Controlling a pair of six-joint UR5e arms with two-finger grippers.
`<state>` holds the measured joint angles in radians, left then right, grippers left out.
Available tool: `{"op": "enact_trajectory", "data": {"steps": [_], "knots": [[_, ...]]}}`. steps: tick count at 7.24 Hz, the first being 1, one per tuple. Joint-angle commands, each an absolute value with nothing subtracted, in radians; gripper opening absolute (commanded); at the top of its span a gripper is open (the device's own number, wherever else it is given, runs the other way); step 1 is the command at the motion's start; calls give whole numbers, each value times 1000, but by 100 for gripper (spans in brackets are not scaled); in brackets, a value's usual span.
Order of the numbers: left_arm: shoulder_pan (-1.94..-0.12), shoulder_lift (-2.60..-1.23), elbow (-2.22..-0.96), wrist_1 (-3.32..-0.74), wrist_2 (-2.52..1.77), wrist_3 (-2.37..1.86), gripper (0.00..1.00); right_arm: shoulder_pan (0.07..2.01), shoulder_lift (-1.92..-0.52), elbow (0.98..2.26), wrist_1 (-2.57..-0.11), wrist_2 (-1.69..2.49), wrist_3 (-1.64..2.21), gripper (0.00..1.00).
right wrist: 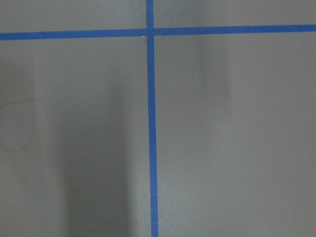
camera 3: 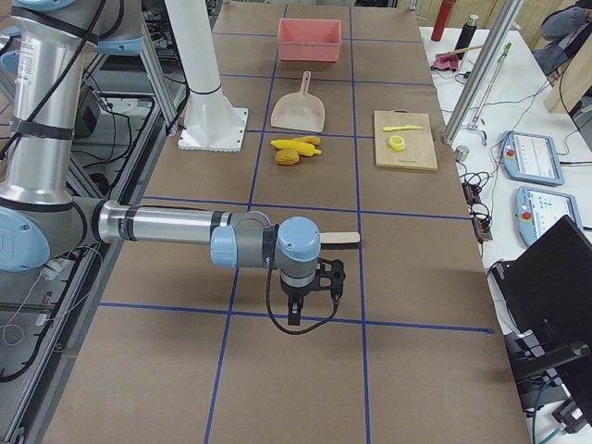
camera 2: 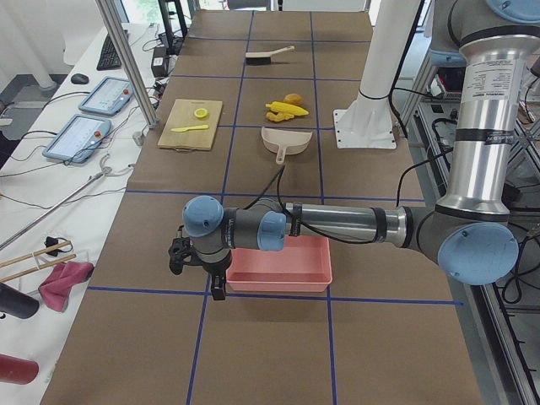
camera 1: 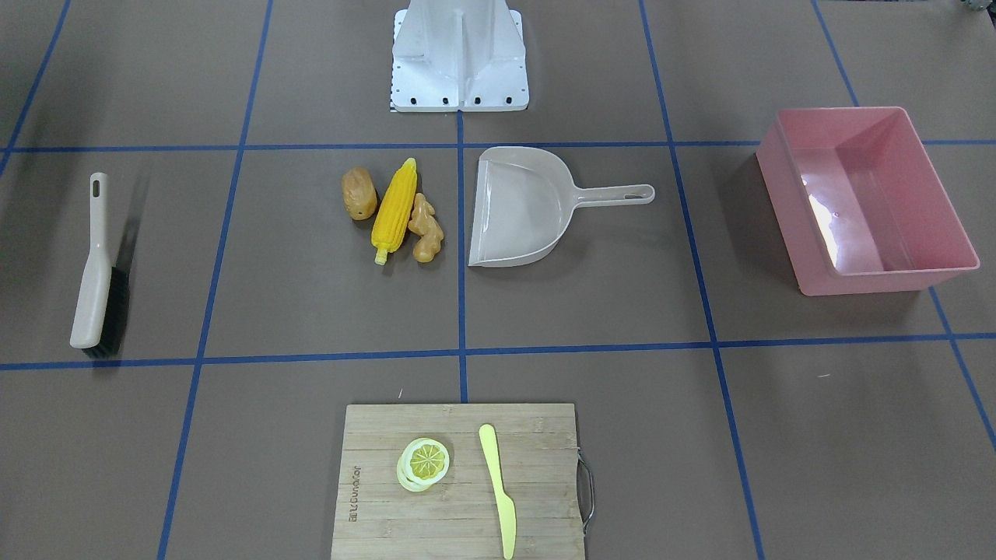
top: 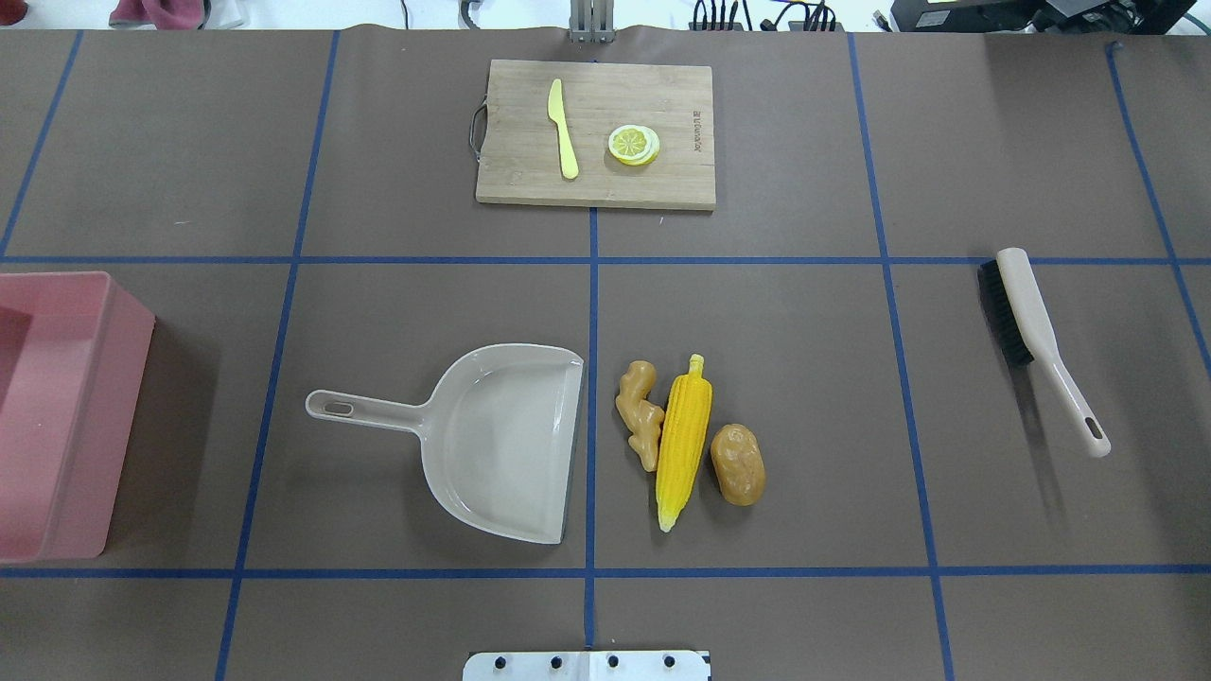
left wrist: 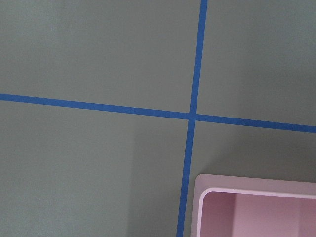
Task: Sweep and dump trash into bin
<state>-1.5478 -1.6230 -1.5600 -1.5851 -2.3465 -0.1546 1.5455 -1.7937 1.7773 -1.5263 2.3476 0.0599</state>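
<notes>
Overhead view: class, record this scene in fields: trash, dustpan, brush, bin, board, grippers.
trash: ginger, corn, potato, side by side at the mouth of the dustpan
dustpan: empty
brush: far right
bin: far left, empty
board: holds knife, lemon slice
grippers: left gripper near bin, right gripper near brush; open or shut, cannot tell

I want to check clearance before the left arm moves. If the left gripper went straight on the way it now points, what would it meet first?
The left gripper points down, so it would likely meet bare table just beside a corner of the bin, not the bin itself. Depth is unclear.
</notes>
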Motion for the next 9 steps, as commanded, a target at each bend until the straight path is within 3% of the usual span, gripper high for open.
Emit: {"op": "enact_trajectory", "data": {"steps": [1,9], "knots": [[-1548,-1623,-1565,-1586,-2347,-153,99,1545,-1799,1824,-1526,2347,61,100],[-1549,-1623,-1563,-1585,-2347,-153,99,1525,-1833,1812,-1528,2341,46,100]]}}
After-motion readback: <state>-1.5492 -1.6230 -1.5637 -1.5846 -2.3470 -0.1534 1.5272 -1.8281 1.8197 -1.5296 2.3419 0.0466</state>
